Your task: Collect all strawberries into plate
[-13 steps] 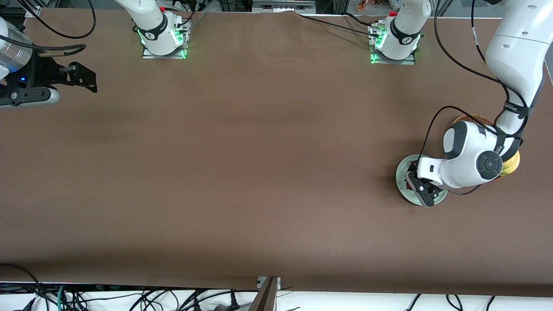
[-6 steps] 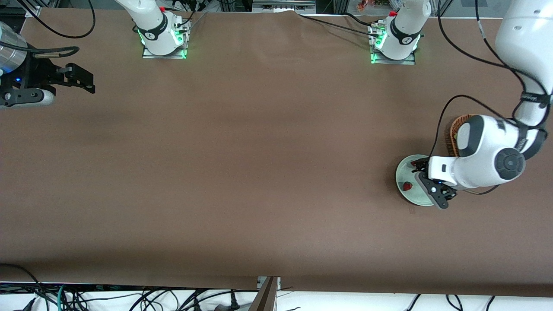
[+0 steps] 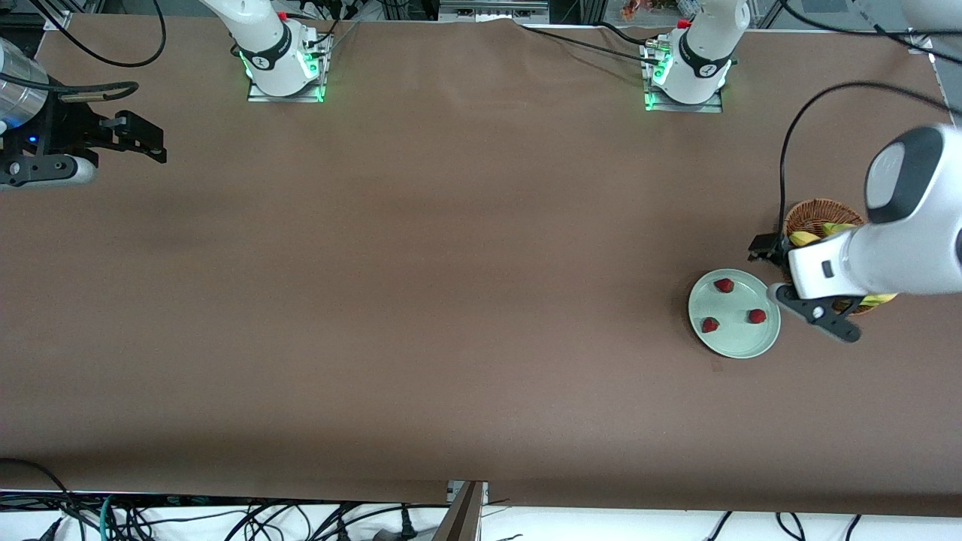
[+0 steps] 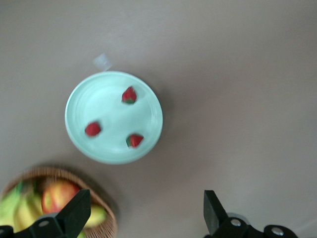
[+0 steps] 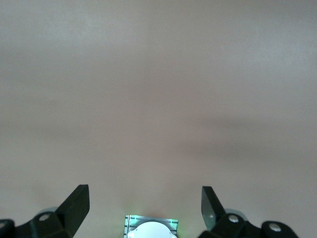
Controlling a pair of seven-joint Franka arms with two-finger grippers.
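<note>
Three strawberries (image 3: 724,285) on mint plate (image 3: 733,347)

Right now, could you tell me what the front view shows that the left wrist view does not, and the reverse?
Only the front view shows the right gripper, open and waiting at the right arm's end of the table, and both arm bases. Only the left wrist view shows the red apple in the basket. Both show the plate holding three strawberries, the basket beside it, and the open left gripper, over the basket's edge.

left gripper (image 3: 803,288): lifted off the plate (image 3: 735,343) — jaws now apart, over the basket (image 3: 815,214)
strawberries (image 3: 757,316): all three uncovered — on plate
</note>
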